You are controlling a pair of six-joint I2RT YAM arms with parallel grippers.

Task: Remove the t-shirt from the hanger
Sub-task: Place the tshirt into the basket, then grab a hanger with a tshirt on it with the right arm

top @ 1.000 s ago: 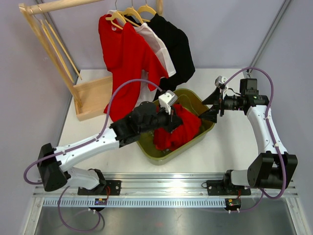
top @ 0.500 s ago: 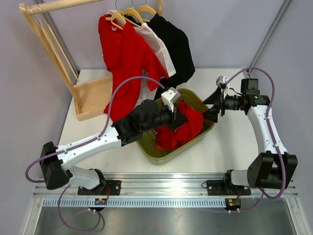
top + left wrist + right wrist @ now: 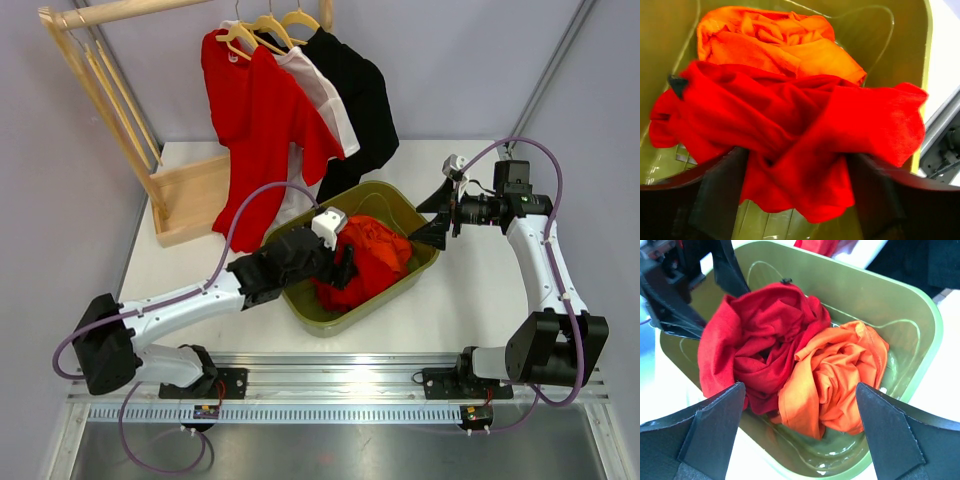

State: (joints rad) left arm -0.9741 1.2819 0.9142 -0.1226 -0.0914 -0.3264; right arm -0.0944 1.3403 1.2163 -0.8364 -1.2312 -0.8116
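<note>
While crumpled, t-shirt [image 3: 790,125] within left end effector [image 3: 797,194].

An olive-green plastic tub [image 3: 345,318] sits mid-table. In it, a crumpled red t-shirt [image 3: 755,335] lies near-left, touching a bunched orange garment [image 3: 840,370] far-right. Behind the tub, a row of three cloth shirts on hangers [image 3: 325,100] hangs from a wooden rack [image 3: 100,90] standing back-left.

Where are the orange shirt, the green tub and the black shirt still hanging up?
orange shirt [image 3: 840,372], right wrist view, middle of its crumpled folds.
green tub [image 3: 880,295], right wrist view, bare inner wall.
black shirt [image 3: 360,100], top view, its chest area.
</note>
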